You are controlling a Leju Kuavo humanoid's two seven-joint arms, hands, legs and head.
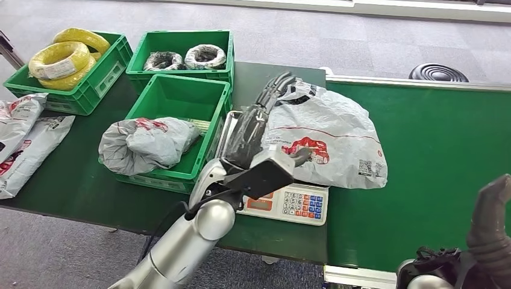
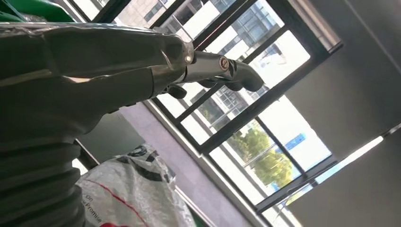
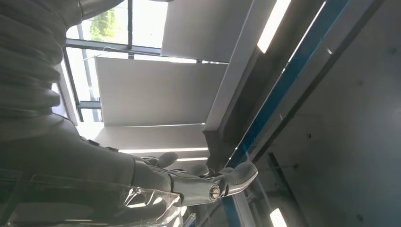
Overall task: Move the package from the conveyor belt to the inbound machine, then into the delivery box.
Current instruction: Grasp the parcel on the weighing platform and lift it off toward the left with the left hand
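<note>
The package (image 1: 328,135) lies on the scale (image 1: 288,203), partly over the belt (image 1: 434,150), so the weighing step seems in hand. The left hand (image 1: 256,123) moves quickly above the scale, beside the package, fingers straight and spread, holding nothing. Next it must grip the bag and carry it to the bin (image 1: 181,96) beside the scale. The right hand (image 1: 491,223) is low; it is open and empty. The package carries a red logo and a QR label, probably too small to read.
</note>
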